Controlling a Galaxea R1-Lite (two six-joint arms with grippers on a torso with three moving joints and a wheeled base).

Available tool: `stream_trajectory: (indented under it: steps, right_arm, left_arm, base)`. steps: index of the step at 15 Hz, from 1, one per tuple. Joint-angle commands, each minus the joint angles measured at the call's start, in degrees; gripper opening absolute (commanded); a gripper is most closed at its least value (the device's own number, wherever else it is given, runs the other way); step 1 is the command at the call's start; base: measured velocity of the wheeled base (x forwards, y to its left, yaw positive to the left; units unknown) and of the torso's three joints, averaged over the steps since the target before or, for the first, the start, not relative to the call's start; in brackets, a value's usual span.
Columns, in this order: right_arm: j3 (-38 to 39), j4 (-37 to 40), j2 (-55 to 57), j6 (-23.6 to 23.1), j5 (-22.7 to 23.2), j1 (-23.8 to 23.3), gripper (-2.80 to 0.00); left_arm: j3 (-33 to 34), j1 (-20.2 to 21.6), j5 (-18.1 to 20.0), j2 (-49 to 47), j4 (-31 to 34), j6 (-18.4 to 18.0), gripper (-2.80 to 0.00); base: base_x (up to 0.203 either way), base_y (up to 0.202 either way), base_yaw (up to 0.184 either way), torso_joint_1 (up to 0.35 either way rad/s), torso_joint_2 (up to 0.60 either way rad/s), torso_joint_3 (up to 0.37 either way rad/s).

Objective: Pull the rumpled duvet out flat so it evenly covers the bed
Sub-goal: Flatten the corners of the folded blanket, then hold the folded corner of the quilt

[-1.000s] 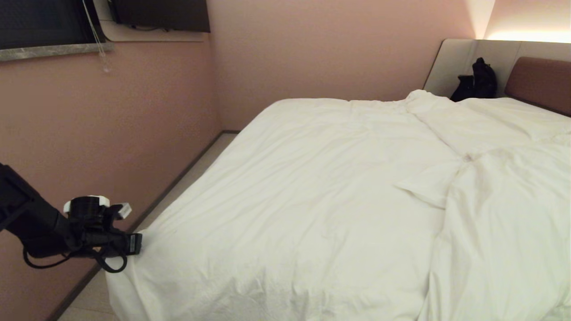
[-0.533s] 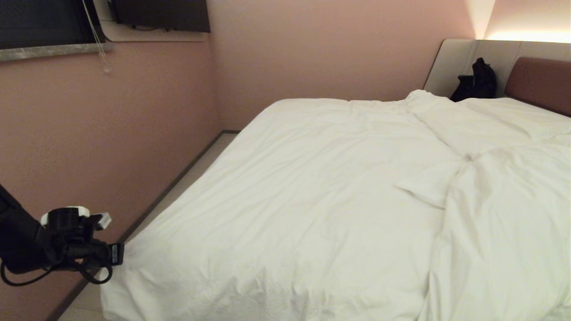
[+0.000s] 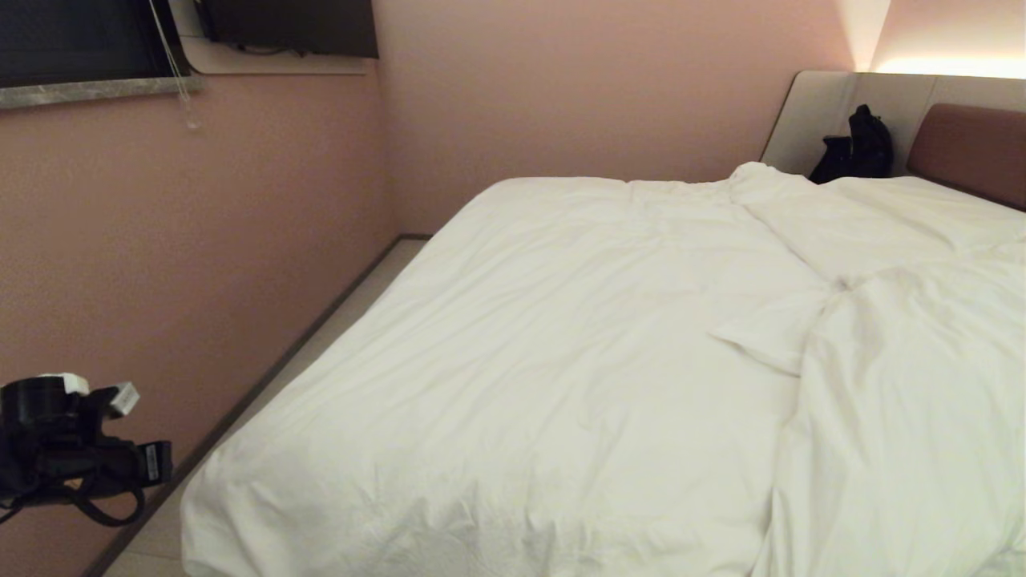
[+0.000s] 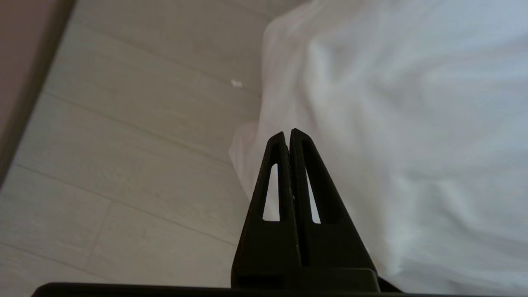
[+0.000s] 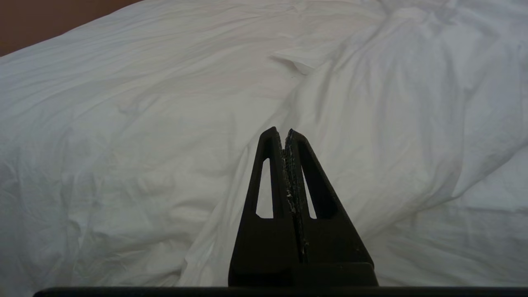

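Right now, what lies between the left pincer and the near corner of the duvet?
Only bare pale floor. In the head view the left pincer hangs shut, apart from the duvet, nothing held.

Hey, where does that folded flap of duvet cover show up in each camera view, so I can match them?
Head view: the folded flap lies right of centre on the duvet.
Left wrist view: not in it; only the duvet's corner beside the floor.
Right wrist view: the flap sits near the top, above the right gripper.
Shared landmark: the ridge running off the flap.
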State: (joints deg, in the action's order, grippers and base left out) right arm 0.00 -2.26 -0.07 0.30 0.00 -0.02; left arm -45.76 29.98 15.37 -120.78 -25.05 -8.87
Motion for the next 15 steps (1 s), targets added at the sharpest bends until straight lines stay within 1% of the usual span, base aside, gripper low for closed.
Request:
stream_trajectory:
  steps: [1,3,5,7,9,11,15]
  right_arm:
    - [0.00,-0.03,0.07,0.03,0.00,0.02,-2.80]
    - [0.00,-0.03,0.07,0.03,0.00,0.02,-2.80]
    - [0.00,-0.03,0.07,-0.01,0.00,0.02,-2.80]
    - [0.00,-0.03,0.07,0.05,0.00,0.02,-2.80]
    - [0.00,-0.03,0.07,0.05,0.00,0.02,-2.80]
    - [0.00,-0.03,0.07,0.01,0.00,0.02,-2.80]
    - [0.00,-0.03,0.07,0.05,0.00,0.02,-2.80]
  left_arm:
    - [1.81,0.03,0.21,5.95,-0.15,0.01,-2.80]
    - [3.57,-1.00,0.32,10.03,-0.10,0.55,-2.80]
    - [4.23,-3.34,0.27,15.06,0.28,2.99,-2.80]
    - [5.33,-6.77,0.12,20.90,0.55,5.97,-2.80]
    - [6.68,-9.10,-0.13,25.26,0.66,7.82,-2.80]
    - [7.83,-10.20,-0.28,31.66,1.73,9.32,-2.80]
    - [8.59,-10.60,0.00,43.28,8.32,10.96,-2.80]
  base:
    - [0.000,0.000,0.000,0.000,0.00,0.000]
    - [0.000,0.000,0.000,0.000,0.00,0.000]
    - [0.000,0.000,0.000,0.000,0.00,0.000]
    - [0.000,0.000,0.000,0.000,0.00,0.000]
    - [0.000,0.000,0.000,0.000,0.00,0.000]
    - [0.000,0.000,0.000,0.000,0.00,0.000]
    - [0.000,0.000,0.000,0.000,0.00,0.000]
